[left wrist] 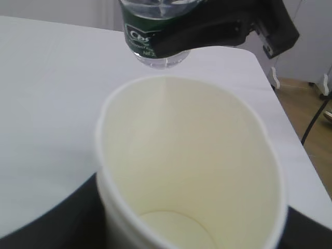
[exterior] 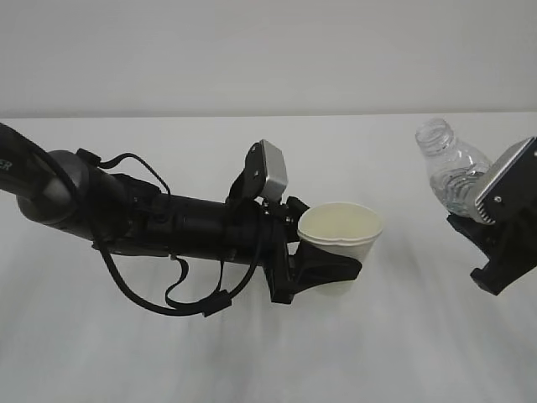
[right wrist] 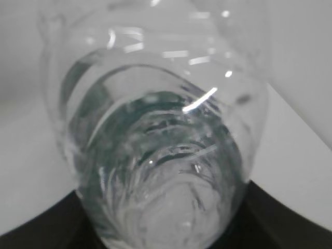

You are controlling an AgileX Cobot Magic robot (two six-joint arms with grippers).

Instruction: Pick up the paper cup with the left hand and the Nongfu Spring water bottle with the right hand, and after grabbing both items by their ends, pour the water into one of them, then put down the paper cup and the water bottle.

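Note:
The white paper cup [exterior: 340, 228] is held upright, mouth up, with my left gripper [exterior: 329, 267] shut on its lower part. In the left wrist view the cup [left wrist: 187, 171] fills the frame, its cream inside showing, with dark fingers [left wrist: 41, 220] at its sides. To the right, my right gripper [exterior: 495, 220] is shut on the base end of the water bottle [exterior: 449, 164], which leans with its open mouth up and to the left, apart from the cup. Its green label [left wrist: 148, 35] shows beyond the cup's far rim. The bottle [right wrist: 161, 155] fills the right wrist view. I can make out water in the bottle.
A white table [exterior: 268, 353] spreads under both arms, with a pale wall behind. The table's right edge and a wooden floor [left wrist: 311, 119] with a cable show in the left wrist view. Looped black cables [exterior: 180, 294] hang under the left arm.

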